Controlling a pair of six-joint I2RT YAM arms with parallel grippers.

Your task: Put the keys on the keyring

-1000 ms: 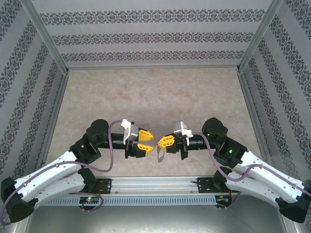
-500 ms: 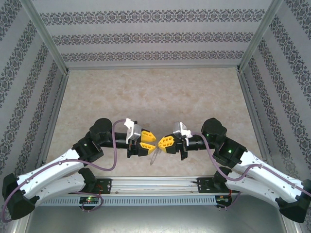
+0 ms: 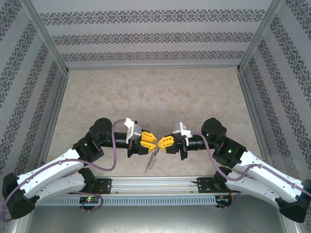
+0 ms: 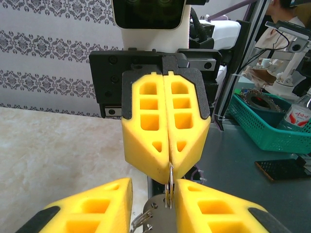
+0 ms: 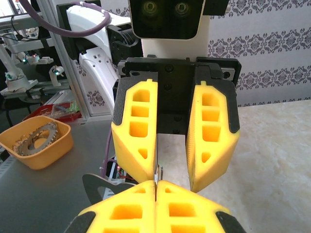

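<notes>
Patterned wallpaper (image 3: 155, 36) lines three sides of the cell and the pale marbled table (image 3: 155, 92) lies bare beyond the arms, which meet nose to nose near the table's near edge. A second ago the left gripper (image 3: 154, 143) stood just to the left of the right gripper (image 3: 160, 144), with open air between them. Since then it has edged only slightly right, tip to tip with the other, while the right arm has barely stirred. The keyring (image 3: 151, 161), which hung almost straight under the right gripper's tips, now trails lower and further left, toward the near edge. My reading is that a two-handed hold is being set up, so that one side can steady the loop while the other works on it. Threading itself does not look begun. The right gripper's fingers are pressed together on a thin strip of metal, seen edge-on. The left gripper's fingers (image 5: 133, 131) stand moderately apart, straddling that same metal without clamping it. From above the keyring is a thin grey loop with a beaded or toothed look along one edge, slanting and hanging free of the table. In the left wrist view a small wire eye pokes from the right gripper's tip and a flat grey piece (image 4: 156, 213) with a hole hangs beneath it. Whether that piece is one of the keys I cannot tell.
</notes>
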